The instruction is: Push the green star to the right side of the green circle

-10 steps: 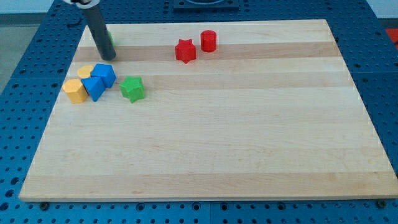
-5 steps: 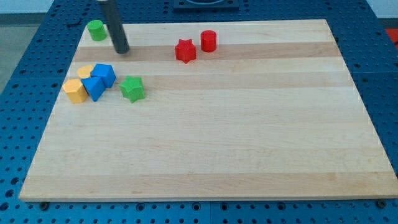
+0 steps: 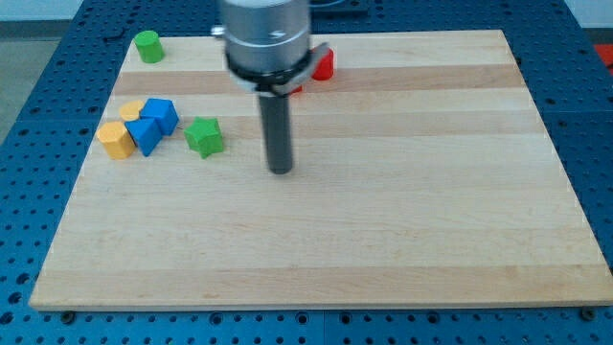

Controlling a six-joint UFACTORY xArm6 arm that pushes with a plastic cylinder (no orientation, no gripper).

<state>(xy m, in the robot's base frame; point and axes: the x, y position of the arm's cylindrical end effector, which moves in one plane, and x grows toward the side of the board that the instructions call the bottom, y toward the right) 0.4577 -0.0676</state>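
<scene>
From the one camera view I see my tip (image 3: 281,171) resting on bare wood in the left-centre of the wooden board (image 3: 383,220), to the view's right of the green star (image 3: 204,137) and a little lower than it. There is a clear gap between the two; they do not touch. I have no claw on this rig, only the straight dark rod, so there is nothing to read as apart or together.

The green star sits near the board's left side, just to the view's right of a tight cluster: a blue cube (image 3: 160,115) and a second blue block (image 3: 144,134) of wedge-like shape pressed together, with a yellow block (image 3: 116,140) at the cluster's lower left and another yellow block (image 3: 133,108) peeking out at its upper left. The star stands apart from the blue cube by a narrow gap.

The green circle (image 3: 147,46) stands at the board's top left corner, well apart from the star and above the cluster.

Near the top edge, the arm's grey housing (image 3: 266,38) covers most of a red block (image 3: 293,88), whose shape I cannot tell. A red cylinder (image 3: 325,64) shows beside the housing, on its right.
</scene>
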